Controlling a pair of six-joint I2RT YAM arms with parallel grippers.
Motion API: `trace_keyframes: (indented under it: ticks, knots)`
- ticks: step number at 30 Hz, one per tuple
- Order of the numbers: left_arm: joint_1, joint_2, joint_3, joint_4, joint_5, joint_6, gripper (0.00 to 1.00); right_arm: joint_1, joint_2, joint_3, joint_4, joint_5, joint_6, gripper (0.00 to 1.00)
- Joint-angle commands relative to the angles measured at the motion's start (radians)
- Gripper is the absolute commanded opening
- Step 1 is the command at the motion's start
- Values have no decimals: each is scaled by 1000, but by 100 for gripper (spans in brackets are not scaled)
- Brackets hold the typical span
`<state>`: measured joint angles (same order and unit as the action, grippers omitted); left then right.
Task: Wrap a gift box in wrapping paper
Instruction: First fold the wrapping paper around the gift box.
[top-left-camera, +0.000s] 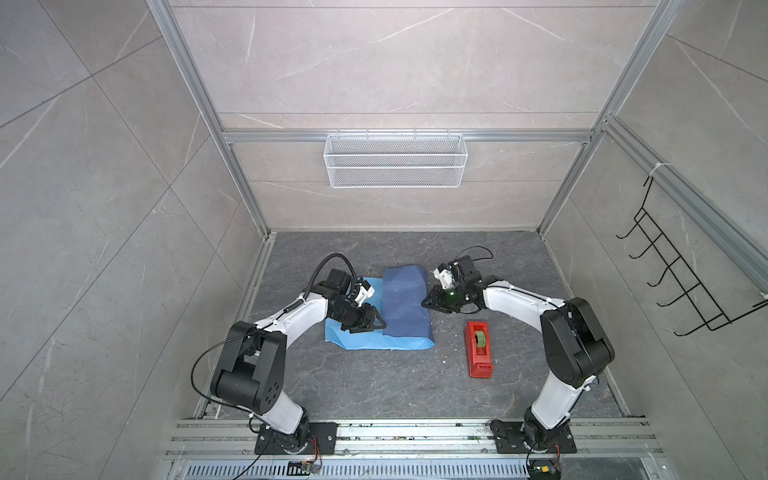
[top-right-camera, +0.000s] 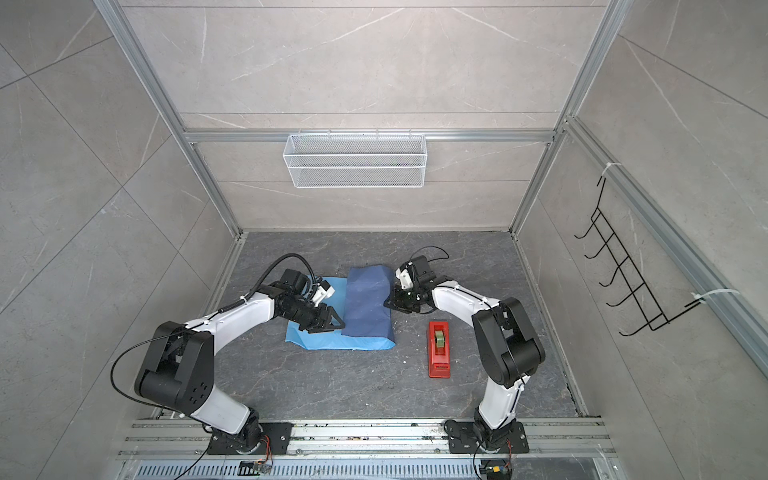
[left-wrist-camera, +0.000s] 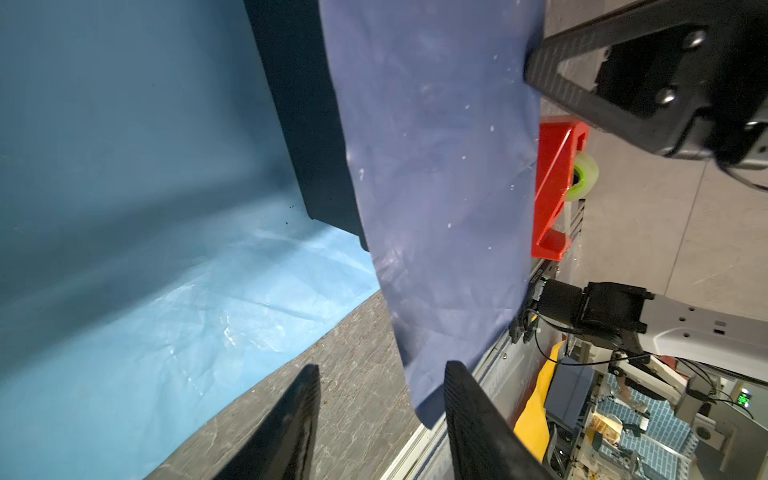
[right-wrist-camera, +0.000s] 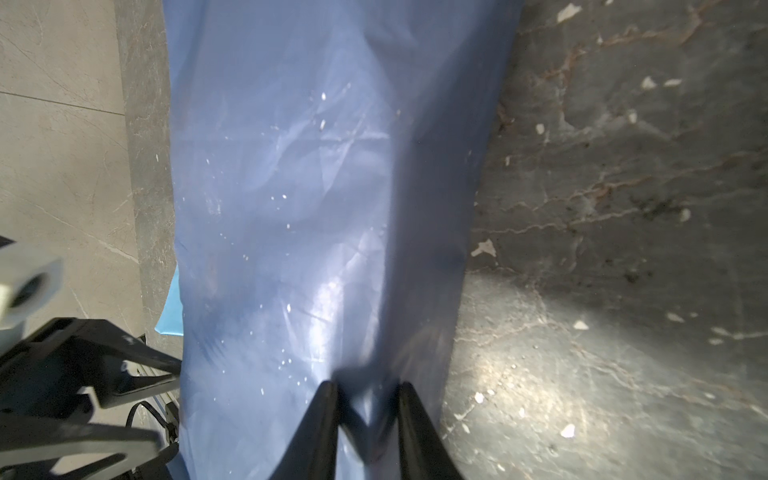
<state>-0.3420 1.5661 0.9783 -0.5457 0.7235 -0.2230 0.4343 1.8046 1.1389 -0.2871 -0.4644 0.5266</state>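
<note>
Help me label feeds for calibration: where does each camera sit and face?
Top views: high above the arm bases, looking down at the creased blue wrapping paper; both arms show whole.
Left wrist: on its arm, looking along the open left gripper past the dark navy gift box to the red plastic tape dispenser.
Right wrist: behind the right gripper, which pinches the paper.
Shared: both wrist views show the paper's darker face.

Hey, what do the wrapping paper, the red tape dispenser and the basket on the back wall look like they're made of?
The wrapping paper looks like thin paper, possibly coated: fine creases, faint sheen, dark blue on one face and light blue on the other. The red tape dispenser is probably moulded plastic: smooth, one even colour. The wire basket looks like fine white metal mesh, likely painted; you can see through it.
</note>
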Motion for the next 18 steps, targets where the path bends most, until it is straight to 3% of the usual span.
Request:
trace_keyframes:
  ticks: [1, 9, 18]
  knots:
    - [-4, -34, 3, -38, 115, 47, 53, 9, 121, -68, -166, 170, -34, 26]
    - [-30, 35, -54, 2, -55, 79, 47, 6, 124, -67, -170, 177, -42, 26]
    - [-32, 143, -33, 13, -102, 63, 42, 5, 118, -77, -162, 173, -39, 26]
